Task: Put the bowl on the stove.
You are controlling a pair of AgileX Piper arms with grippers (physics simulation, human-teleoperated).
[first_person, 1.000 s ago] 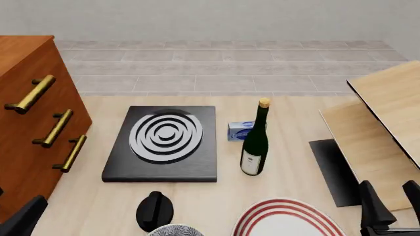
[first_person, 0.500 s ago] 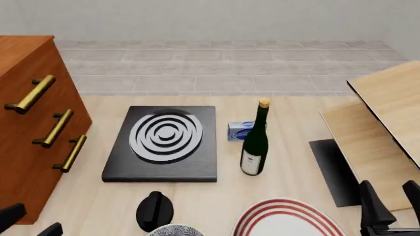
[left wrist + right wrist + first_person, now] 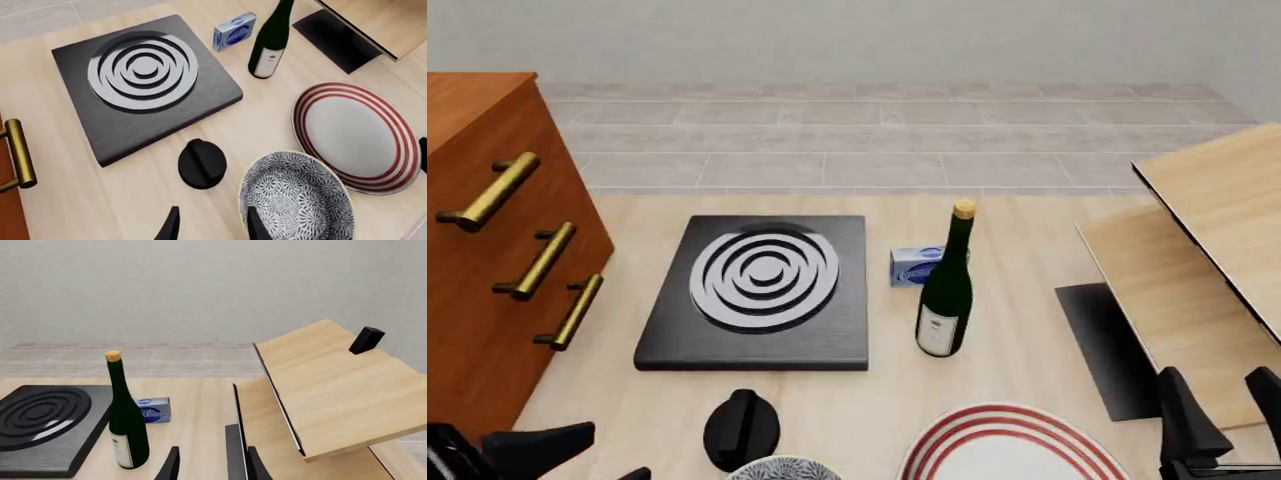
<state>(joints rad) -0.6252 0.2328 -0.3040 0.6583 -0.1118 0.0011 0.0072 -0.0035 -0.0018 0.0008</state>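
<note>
— Bowl (image 3: 293, 197) is sitting at the lower middle of the left wrist view, mouth facing straight up, flat on the table (image 3: 80, 200). From the front it is only peeking in at the bottom edge, just right of the black knob (image 3: 742, 428).

— So nothing is holding it?

— No. The left gripper (image 3: 210, 227) is hanging above it with its two fingers spread and nothing between them; one fingertip is showing just over the bowl's near rim, the other over bare table. I'd judge this is the approach, before any grasp.

— And the other arm?

— The right gripper (image 3: 210, 464) is idling at the lower right of the front view, fingers apart and empty, looking past the wine bottle (image 3: 125, 415) toward the wooden rack (image 3: 320, 390).

— What is the next move calling for?

— Coming down so the rim sits between the fingers, pinching it, then lifting and carrying up the frame to the stove (image 3: 758, 293), which is lying in the centre left of the front view. The knob is lying between bowl and stove, so the lift wants height.

— Does the bowl have a long side to line up?

— It is round, so no long axis; any point on the rim should do. The red-ringed plate (image 3: 353, 135) is lying just beside it on the right, so the left rim is looking freer.
</note>
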